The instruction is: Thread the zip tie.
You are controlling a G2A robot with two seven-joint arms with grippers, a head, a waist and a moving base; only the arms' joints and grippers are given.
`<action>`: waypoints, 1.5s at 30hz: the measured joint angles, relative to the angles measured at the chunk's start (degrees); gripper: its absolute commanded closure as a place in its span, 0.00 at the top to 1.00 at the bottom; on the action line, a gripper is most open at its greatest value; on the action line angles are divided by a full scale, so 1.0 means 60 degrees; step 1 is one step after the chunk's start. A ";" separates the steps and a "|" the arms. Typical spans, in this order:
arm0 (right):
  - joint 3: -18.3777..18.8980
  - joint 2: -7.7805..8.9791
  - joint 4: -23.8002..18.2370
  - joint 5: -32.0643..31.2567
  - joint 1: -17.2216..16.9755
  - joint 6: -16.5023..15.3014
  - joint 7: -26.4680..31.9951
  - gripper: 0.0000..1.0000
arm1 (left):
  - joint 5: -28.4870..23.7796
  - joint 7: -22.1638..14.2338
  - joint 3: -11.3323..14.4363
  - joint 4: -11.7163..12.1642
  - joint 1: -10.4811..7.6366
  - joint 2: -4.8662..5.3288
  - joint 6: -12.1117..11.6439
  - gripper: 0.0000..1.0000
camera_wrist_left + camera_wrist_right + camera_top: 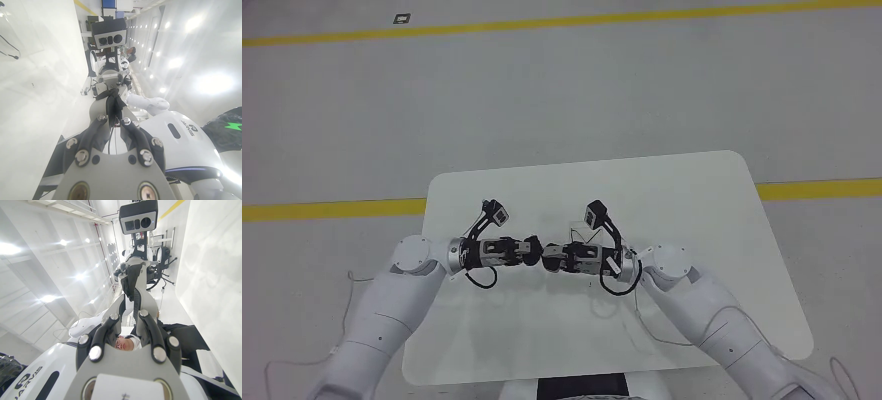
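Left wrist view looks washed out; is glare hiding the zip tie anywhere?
Left wrist view: lamp flare falls clear of the left gripper. Right wrist view: zip tie dark against white, unglared. Top view: evenly lit.

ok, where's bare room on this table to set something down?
Free: the far band of the white rounded table, beyond both arms, corner to corner. Crowded: mid-table, where left gripper and right gripper meet tip to tip.

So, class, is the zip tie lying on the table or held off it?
Held off it: the ribbed black zip tie runs from the right gripper to the left gripper, both raised above the table.
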 measured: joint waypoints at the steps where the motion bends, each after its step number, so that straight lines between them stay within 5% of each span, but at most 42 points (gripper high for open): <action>1: -0.0005 -0.0003 0.0010 0.0003 0.0007 0.0002 -0.0003 0.10 | -0.0007 0.0003 0.0007 0.0000 -0.0002 0.0003 -0.0004 0.00; 5: -0.0015 -0.0013 0.0049 0.0024 0.0031 0.0005 -0.0022 0.00 | -0.0022 0.0019 0.0038 0.0004 -0.0013 0.0015 -0.0019 0.00; 20: 0.0020 -0.0014 0.0104 0.0035 0.0012 -0.0058 0.0013 0.00 | -0.0156 0.0052 0.0093 0.0010 -0.0030 0.0035 -0.0018 0.00; 24: 0.0059 -0.0007 0.0082 0.0029 -0.0018 -0.0087 -0.0027 0.00 | -0.0173 0.0091 0.0076 -0.0002 -0.0013 0.0035 -0.0018 0.17; 30: 0.0089 -0.0004 0.0034 0.0013 -0.0052 -0.0105 -0.0107 0.00 | -0.0205 0.0056 0.0067 -0.0014 -0.0003 0.0034 -0.0018 0.13; 32: 0.0092 -0.0004 0.0025 0.0013 -0.0060 -0.0104 -0.0121 0.00 | -0.0216 0.0029 0.0064 -0.0025 0.0001 0.0035 -0.0018 0.00; 45: 0.0127 -0.0011 0.0034 0.0052 -0.0081 -0.0118 -0.0193 0.00 | -0.0277 -0.0043 -0.0001 -0.0058 0.0049 0.0040 -0.0018 0.07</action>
